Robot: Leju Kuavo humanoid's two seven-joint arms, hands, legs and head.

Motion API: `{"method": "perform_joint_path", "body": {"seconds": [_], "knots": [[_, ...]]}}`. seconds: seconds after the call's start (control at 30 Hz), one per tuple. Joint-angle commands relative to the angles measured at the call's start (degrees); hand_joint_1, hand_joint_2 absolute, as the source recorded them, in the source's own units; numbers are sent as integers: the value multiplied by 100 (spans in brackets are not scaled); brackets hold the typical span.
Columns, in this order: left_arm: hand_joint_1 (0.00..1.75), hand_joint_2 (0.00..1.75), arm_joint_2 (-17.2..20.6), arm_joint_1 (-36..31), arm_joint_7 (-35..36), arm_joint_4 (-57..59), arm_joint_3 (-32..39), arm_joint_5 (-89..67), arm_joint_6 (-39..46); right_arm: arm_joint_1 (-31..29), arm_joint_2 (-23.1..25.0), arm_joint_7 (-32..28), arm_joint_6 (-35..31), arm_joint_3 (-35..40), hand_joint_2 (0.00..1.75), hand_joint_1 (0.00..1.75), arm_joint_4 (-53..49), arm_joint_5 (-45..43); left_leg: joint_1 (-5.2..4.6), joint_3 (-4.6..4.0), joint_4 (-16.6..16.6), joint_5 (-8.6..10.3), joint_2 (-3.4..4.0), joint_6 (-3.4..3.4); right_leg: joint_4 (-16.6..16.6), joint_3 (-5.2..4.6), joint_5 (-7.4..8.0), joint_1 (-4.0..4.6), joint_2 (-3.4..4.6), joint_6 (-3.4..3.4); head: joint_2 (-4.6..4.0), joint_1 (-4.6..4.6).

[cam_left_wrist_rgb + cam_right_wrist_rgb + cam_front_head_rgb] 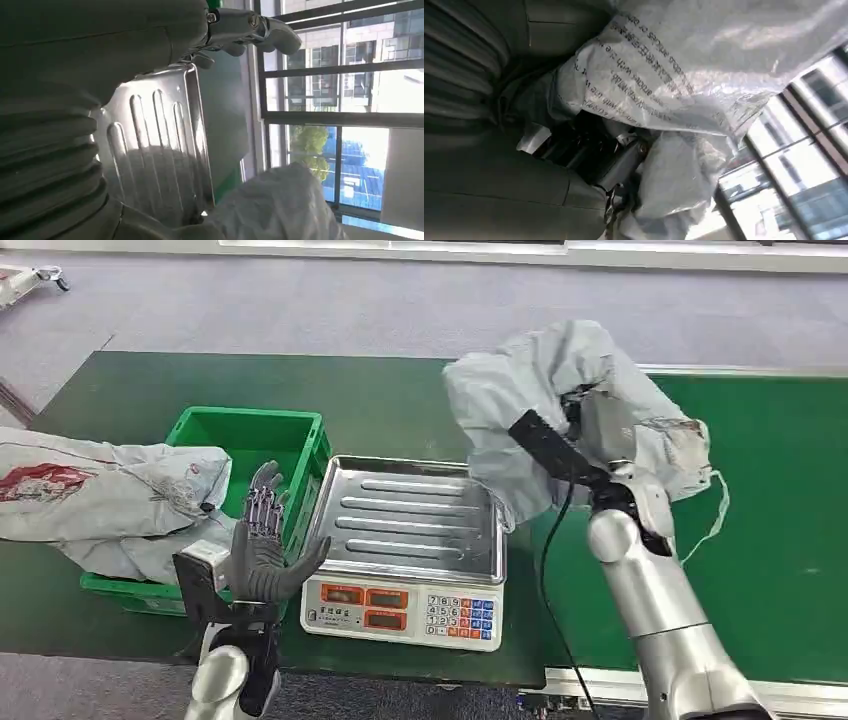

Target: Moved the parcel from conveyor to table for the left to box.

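A grey plastic parcel (545, 390) hangs in the air over the right edge of the scale's steel tray (415, 515), gripped by my right hand (595, 425), which is mostly wrapped in its folds. In the right wrist view the dark fingers (594, 150) dig into the crinkled printed bag (684, 65). My left hand (262, 545) stands upright and open beside the tray's left edge, in front of the green box (255, 435), holding nothing. In the left wrist view its fingers (250, 30) reach past the tray (155, 145), with the parcel (280, 205) beyond.
A second grey bag with a red print (110, 495) lies over the left side of the green box. The scale's keypad and displays (400, 610) face me. The green conveyor belt (780, 510) runs on the right, with the dark green table (130, 400) under the box and scale.
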Motion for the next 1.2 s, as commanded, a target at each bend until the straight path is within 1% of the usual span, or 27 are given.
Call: {"method": "perform_joint_path", "body": {"seconds": [0.03,0.2,0.3,0.4,0.53,0.77,0.97,1.07,1.13,1.2], "knots": [[0,175,34,-233,8,415,155,-9,29,-309,597,-20,47,1447,175,175,643,-171,-3,15,-9,-1,25,2,-5,3,3,-2,19,-2,0,0],[0,175,35,-226,8,403,161,-9,27,-337,519,-57,93,1474,175,175,621,-281,-3,7,-6,1,7,4,-6,6,0,8,3,1,0,0],[0,175,8,-257,9,415,181,-10,33,-338,693,-107,191,1633,175,175,738,-345,-6,3,-5,1,9,3,-6,4,2,11,2,2,0,0],[0,175,-15,-391,11,542,163,-22,6,-382,728,-87,15,1727,175,175,790,-476,-5,8,-9,0,16,4,-10,9,5,13,4,0,0,0],[0,175,-26,-455,10,599,161,-21,9,-420,695,-81,14,1705,175,175,747,-517,-5,-2,-1,2,-6,3,-3,3,-1,4,-16,-1,0,0],[0,175,-16,-454,10,596,172,-21,10,-424,694,-81,28,1696,175,175,735,-552,-5,0,-3,2,-3,4,-5,4,0,3,-14,1,0,0],[0,175,-27,-589,1,730,191,-26,-16,-568,779,-92,139,1693,175,175,644,-695,-4,0,-3,2,3,5,-7,3,2,7,-10,0,0,0],[0,175,-42,-634,-20,788,215,-25,-33,-632,793,-44,384,1732,175,175,656,-776,-6,-4,1,2,0,4,-1,-1,1,4,-12,0,0,0],[0,175,-48,-705,-23,853,262,-16,-35,-558,841,-102,619,1817,175,175,713,-908,-5,-1,-3,4,-1,4,-5,2,2,5,-13,0,0,0],[0,175,-61,-766,-24,934,302,-16,-41,-459,880,-244,578,1904,175,175,638,-1009,-2,7,-10,5,2,4,-14,10,5,7,-11,0,0,0]]}}
